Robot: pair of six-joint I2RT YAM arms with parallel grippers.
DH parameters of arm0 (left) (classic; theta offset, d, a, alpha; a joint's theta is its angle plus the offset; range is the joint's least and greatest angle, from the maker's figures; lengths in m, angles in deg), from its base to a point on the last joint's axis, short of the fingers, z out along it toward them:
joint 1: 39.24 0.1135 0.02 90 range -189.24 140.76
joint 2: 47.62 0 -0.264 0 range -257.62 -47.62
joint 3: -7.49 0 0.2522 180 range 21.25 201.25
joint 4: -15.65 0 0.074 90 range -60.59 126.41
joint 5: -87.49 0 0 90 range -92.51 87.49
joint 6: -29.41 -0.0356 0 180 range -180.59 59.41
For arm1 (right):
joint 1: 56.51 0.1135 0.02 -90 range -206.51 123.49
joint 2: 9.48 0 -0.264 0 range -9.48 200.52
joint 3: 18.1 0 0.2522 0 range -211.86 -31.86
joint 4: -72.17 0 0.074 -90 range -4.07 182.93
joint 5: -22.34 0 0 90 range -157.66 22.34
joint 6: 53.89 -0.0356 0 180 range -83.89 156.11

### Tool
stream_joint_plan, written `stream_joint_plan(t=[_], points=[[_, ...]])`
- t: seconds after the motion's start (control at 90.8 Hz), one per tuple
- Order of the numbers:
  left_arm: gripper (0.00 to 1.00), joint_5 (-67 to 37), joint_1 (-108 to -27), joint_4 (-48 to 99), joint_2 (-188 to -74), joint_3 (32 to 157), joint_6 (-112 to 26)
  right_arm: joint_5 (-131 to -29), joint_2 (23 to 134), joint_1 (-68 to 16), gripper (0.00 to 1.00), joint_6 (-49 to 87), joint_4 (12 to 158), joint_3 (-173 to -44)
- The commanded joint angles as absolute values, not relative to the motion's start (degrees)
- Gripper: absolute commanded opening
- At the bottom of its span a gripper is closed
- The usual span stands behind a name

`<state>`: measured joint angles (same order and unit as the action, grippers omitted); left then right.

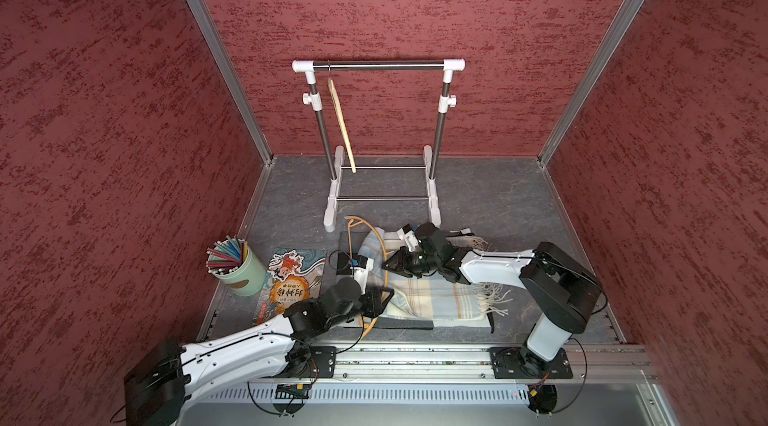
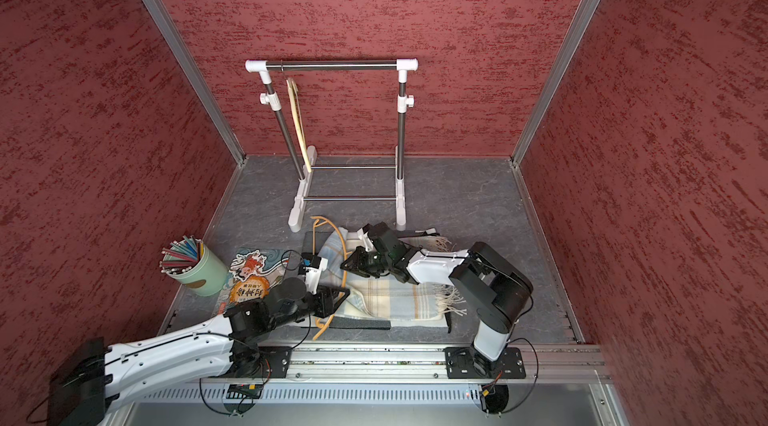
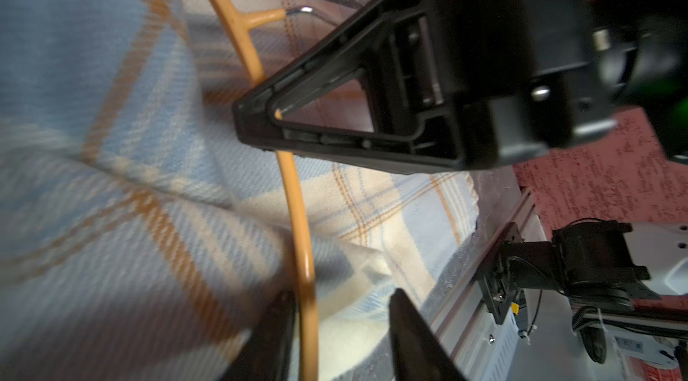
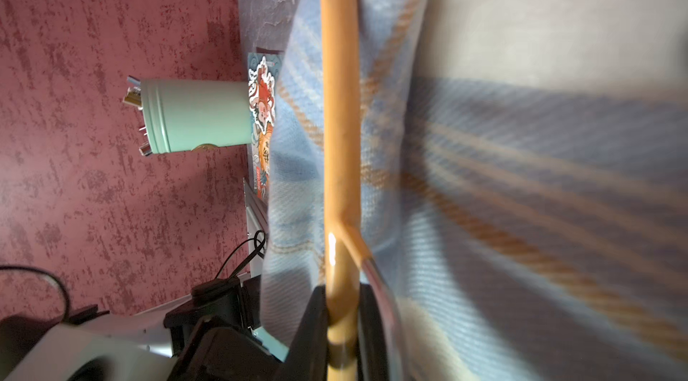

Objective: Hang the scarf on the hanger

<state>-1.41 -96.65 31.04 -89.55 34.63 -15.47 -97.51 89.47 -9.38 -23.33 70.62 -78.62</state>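
Station nearest the base rail [image 1: 415, 357], left gripper [image 3: 342, 308]: hovers low over the near part of the scarf [image 1: 432, 299], fingers spread, orange hanger [image 3: 298, 193] rod running between them unclamped.

Next out, scarf: lies in loose folds on a dark mat [image 1: 399, 325] on the grey table [image 1: 498, 195]; blue, cream and tan plaid, fringed ends toward the right arm's side. Bunches beneath the hanger's curved rod; cannot tell whether threaded through the frame or merely lying under it.

Same hanger: held just above the scarf, one end poking past the cloth toward the clothes rack [image 1: 378, 66], the other past the mat's near edge.

Above mid-scarf, right gripper [image 4: 341, 323]: fingers pressed together on the hanger rod, just beside the stem of the metal hook.

On the left arm's side: picture book [image 1: 291, 282] flat on the table beside the mat; green cup [image 1: 245, 274] of coloured pencils upright, just beside the book.

Farthest back, clothes rack: stands upright, its feet almost reaching the scarf, wooden hanger [image 1: 343, 128] dangling from the top bar toward the left arm's end.
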Motion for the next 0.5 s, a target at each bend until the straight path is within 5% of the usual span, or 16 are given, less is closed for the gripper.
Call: stream_joint_plan(t=[0.0,0.066,0.242,0.485], points=[[0.84,-1.91,-96.72,39.85,-85.07,40.58,-16.11,-94.49,86.74,-9.73,0.0,-20.72,73.15,-78.13],[0.97,-1.14,-96.37,47.62,-80.59,44.41,-16.79,-93.78,85.59,-10.13,0.0,-20.08,75.01,-77.61],[0.99,12.13,-92.67,71.18,-77.35,53.91,-12.07,-93.41,83.3,-11.43,0.0,-20.14,75.56,-75.35],[0.95,-3.08,-79.43,61.43,-87.68,47.59,-14.67,-92.97,82.39,-11.51,0.0,-20.79,76.3,-74.75]])
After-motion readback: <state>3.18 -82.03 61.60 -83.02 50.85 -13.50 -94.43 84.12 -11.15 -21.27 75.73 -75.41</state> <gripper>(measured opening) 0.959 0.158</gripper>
